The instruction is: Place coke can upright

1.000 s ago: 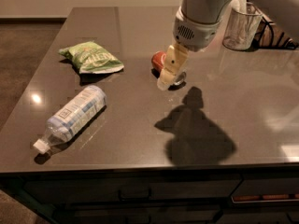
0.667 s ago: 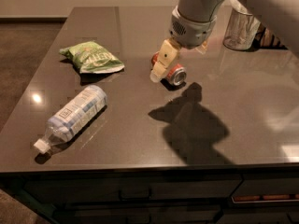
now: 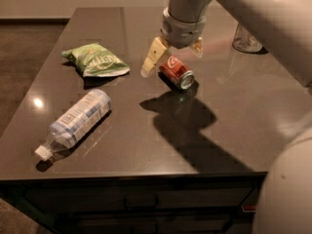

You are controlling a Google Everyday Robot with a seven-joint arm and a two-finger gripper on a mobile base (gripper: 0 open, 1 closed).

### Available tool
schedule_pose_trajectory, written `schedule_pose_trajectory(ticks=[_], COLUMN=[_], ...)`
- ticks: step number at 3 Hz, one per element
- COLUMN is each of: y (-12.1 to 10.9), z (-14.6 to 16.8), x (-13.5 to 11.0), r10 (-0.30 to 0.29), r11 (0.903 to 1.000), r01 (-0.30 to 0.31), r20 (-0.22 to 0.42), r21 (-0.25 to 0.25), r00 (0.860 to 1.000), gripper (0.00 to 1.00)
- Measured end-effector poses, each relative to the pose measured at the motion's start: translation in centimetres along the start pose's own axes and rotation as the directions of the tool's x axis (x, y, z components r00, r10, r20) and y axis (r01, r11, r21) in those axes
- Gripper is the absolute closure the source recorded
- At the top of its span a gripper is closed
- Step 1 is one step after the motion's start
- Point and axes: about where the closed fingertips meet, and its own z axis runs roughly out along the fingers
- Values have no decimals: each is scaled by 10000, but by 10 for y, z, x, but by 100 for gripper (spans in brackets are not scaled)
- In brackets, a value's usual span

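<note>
The water bottle (image 3: pixel 78 118) is being seen flat, nearer than and left of the coke can (image 3: pixel 176 72). The coke can is being seen on its side on the table (image 3: pixel 234 111). The chip bag (image 3: pixel 95 60) is being noted left of it. The gripper (image 3: pixel 174 53) is being held open just above it, gripping nothing.

Smooth pale-grey arm (image 3: pixel 253 13), one small dark hole high up; a ringed grey collar sits directly above the gripper (image 3: pixel 171 62), whose two cream wedge-shaped fingers (image 3: pixel 152 58) (spread wide) hang just over the coke can (image 3: pixel 176 72).
</note>
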Motion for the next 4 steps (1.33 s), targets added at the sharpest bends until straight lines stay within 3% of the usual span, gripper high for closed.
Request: schedule_pose_trajectory(ticks=[2, 3, 4], y=[-15, -18, -20], z=[26, 40, 46], x=[-34, -42, -49], r10=[95, -143, -380], r11=[9958, 9952, 9944], r01=[-49, 209, 457], r20=[-501, -704, -811], r21=[914, 952, 949], r00=[9987, 9974, 9960], gripper=[0, 0, 19])
